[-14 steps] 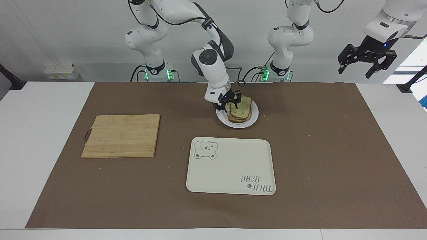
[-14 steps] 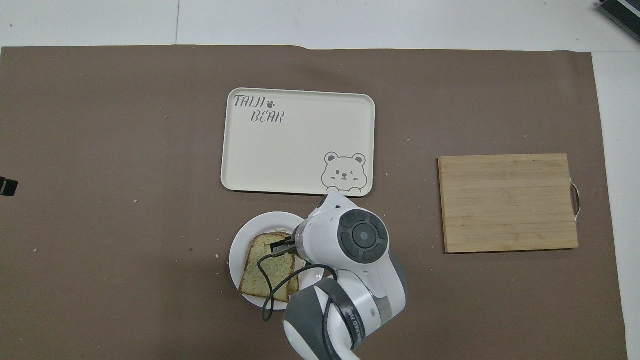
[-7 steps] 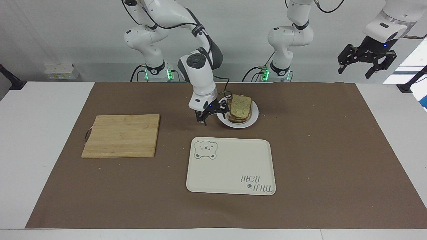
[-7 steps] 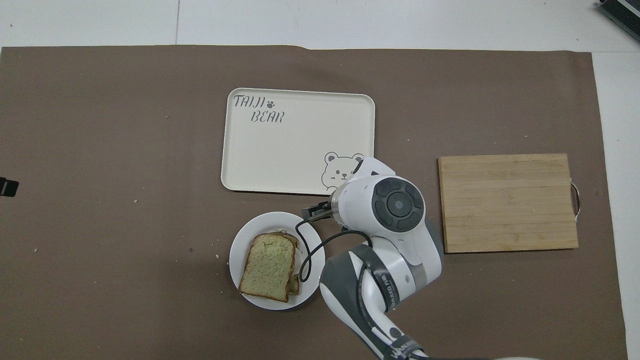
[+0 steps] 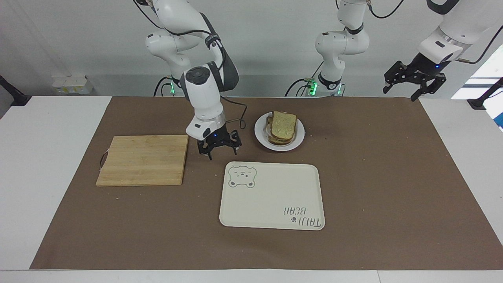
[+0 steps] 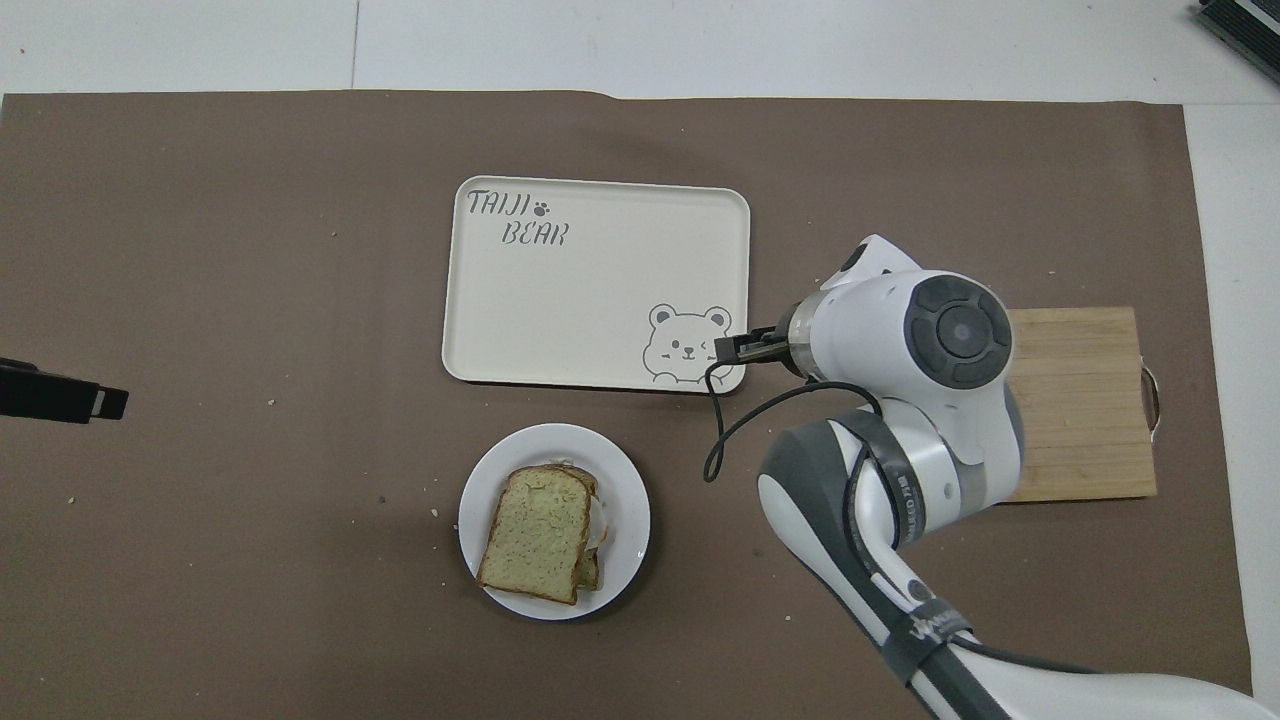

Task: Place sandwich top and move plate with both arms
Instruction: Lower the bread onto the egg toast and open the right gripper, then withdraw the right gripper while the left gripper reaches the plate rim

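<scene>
Seen in the facing view, clock read from the plate (image 5: pixel 300 137):

- Edges and room:
  - Open brown mat (image 5: pixel 393 177) from 1 through 4 o'clock, running out to the mat's edge.
  - At 6 o'clock, only a narrow strip of mat before the long edge of the bear-print tray (image 5: pixel 271 196).
  - At 8 o'clock, the cutting board (image 5: pixel 143 159), well apart from the plate.
  - Between board and plate at 8 o'clock, the right gripper (image 5: pixel 218 148): low over the mat, just off the tray's bear corner, fingers spread wide, holding nothing.
  - High at 2 o'clock, the left gripper (image 5: pixel 412 81): over the mat's corner at the left arm's end, fingers wide, empty.
- Task's thing:
  - Sandwich top (image 5: pixel 283 124) on top of the bread stack on the plate, touched by neither gripper.
  - Dark brown crust, pale greenish speckled face up.
  - From overhead (image 6: pixel 535 530), set slightly askew, with a lower slice peeking out along one side.
  - White rim bare round most of the stack.
</scene>
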